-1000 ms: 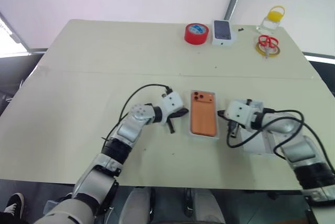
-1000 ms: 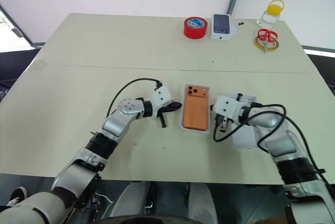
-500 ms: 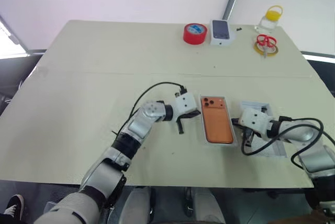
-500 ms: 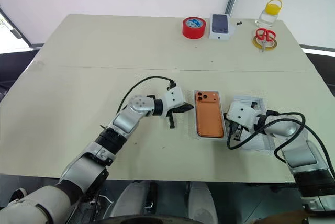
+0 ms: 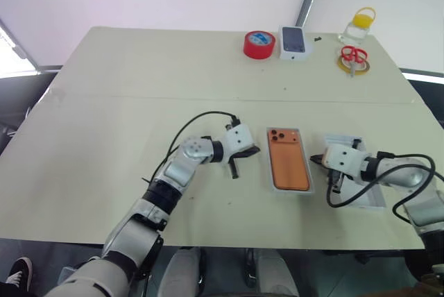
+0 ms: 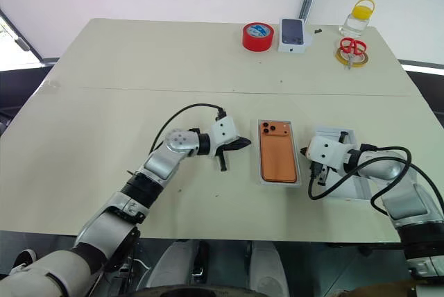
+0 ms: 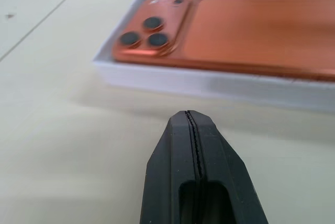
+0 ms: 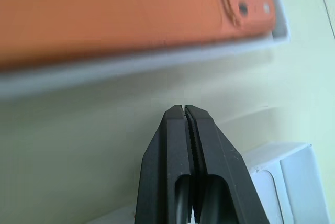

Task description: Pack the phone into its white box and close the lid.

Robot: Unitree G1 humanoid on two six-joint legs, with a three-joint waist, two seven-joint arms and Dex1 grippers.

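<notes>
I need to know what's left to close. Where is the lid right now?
In the head views the lid lies open-side up on the table, right of the phone, partly under the right gripper.

No readable text, brand, number or sign anywhere. On the red tape roll (image 5: 260, 44) a pale blue label, print too small to make out. On the small white box (image 5: 294, 41) at the far edge of the desk (image 5: 125, 82) a dark phone picture, no legible lettering. Back of the orange phone (image 5: 287, 159) bare of any mark.
</notes>
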